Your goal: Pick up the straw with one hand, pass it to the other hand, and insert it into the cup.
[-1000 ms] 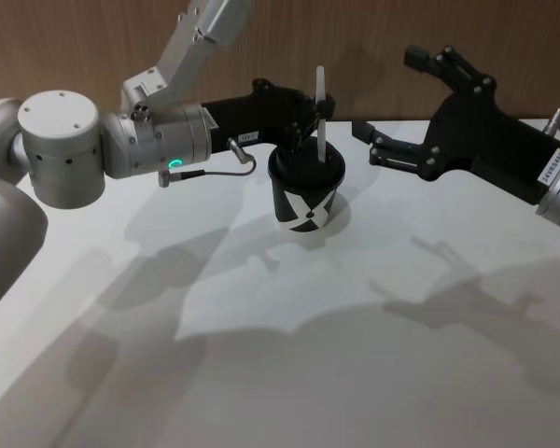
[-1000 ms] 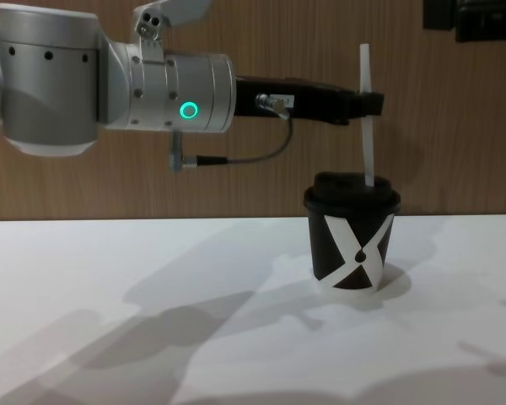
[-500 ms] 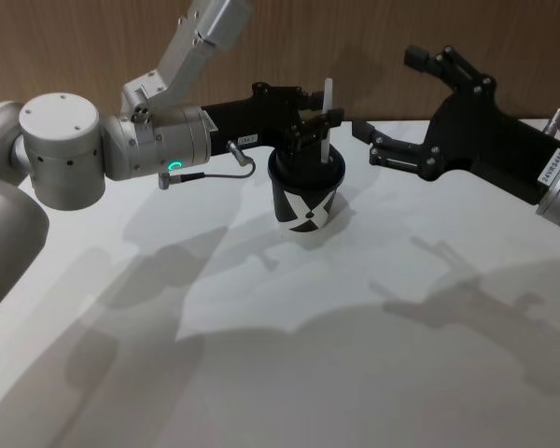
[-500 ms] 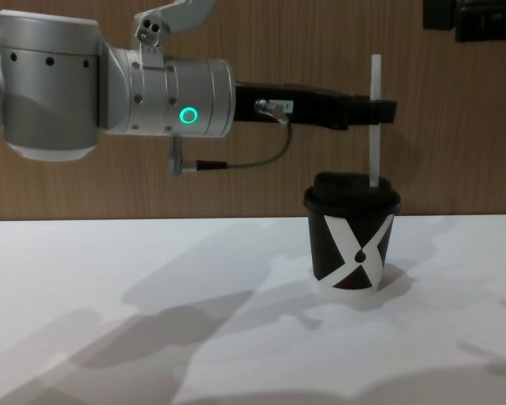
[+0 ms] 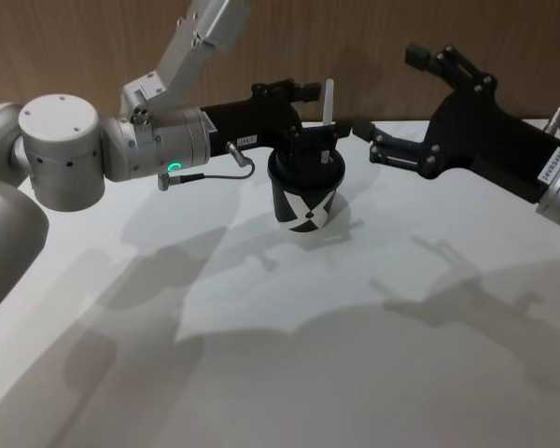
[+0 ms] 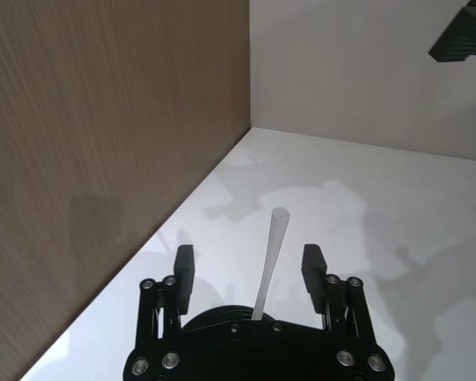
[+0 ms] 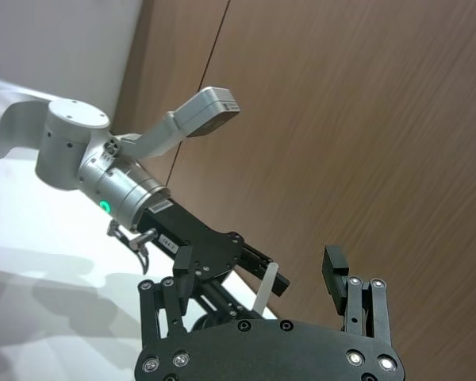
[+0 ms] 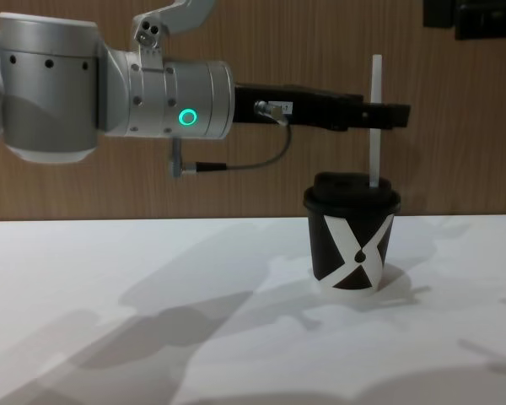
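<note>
The black cup (image 5: 303, 201) with the white X mark stands on the white table (image 5: 280, 373), seen also in the chest view (image 8: 352, 245). The white straw (image 5: 329, 98) stands upright in the cup's lid (image 8: 352, 184), most of its length sticking out above it (image 8: 375, 84). My left gripper (image 5: 319, 114), on the silver wrist with the green ring (image 8: 186, 116), hovers just over the lid. It is open: in the left wrist view the straw (image 6: 272, 242) rises between the spread fingers (image 6: 312, 260), touching neither. My right gripper (image 5: 387, 93) hangs open to the cup's right, holding nothing.
A wooden wall (image 5: 373, 37) runs close behind the cup. The left arm's silver cylinder (image 5: 65, 149) and its grey cable (image 5: 210, 173) hang over the table's left rear. The right arm's black body (image 5: 495, 140) reaches in from the right.
The straw straightened and sank a little into the lid. The left gripper's fingers then spread off it, and the straw stands by itself. The right arm stayed still.
</note>
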